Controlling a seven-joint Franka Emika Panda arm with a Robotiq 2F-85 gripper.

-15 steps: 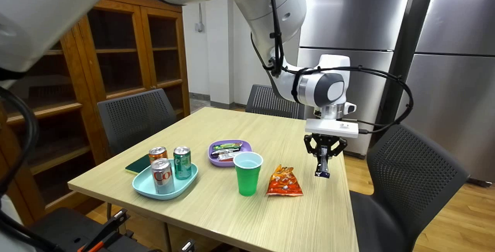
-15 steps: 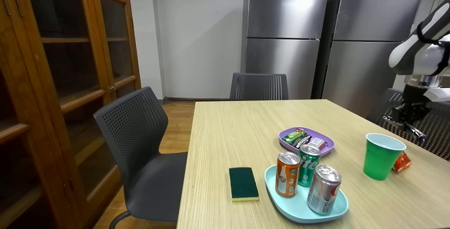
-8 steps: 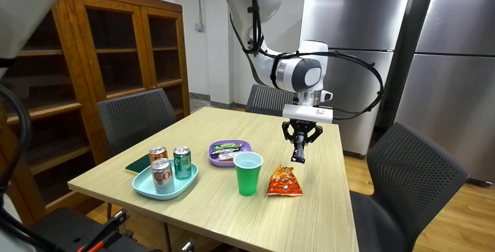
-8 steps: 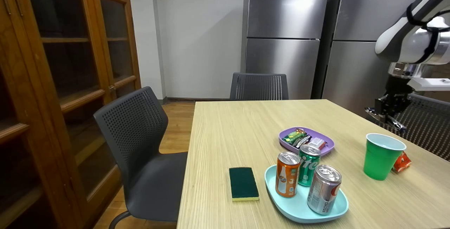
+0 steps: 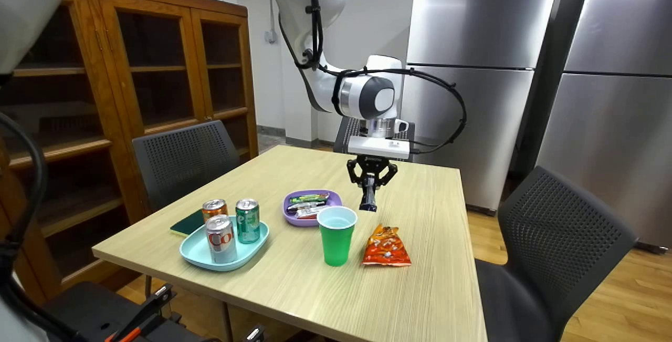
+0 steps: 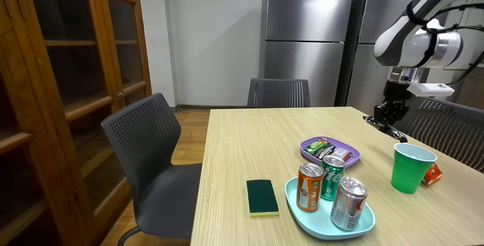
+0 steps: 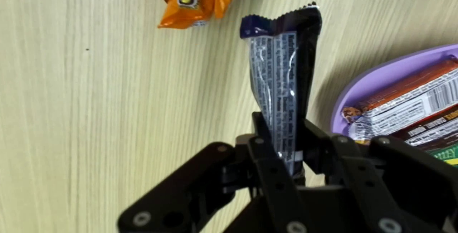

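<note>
My gripper is shut on a dark-wrapped snack bar. It also shows in both exterior views. The bar hangs below the fingers, above the table and apart from it; its upper end is hidden between the fingers. A purple tray with several wrapped bars lies beside the gripper, right in the wrist view; it also shows in an exterior view. An orange chip bag lies on the table near the held bar. A green cup stands upright between tray and bag.
A light-blue tray holds an orange can, a green can and a silver can. A dark green sponge lies beside it. Chairs surround the wooden table. A cabinet and fridges stand behind.
My gripper has moved left in both exterior views with the bar in it, from near the table's edge past the chip bag toward the purple tray. The tabletop objects have not moved.
</note>
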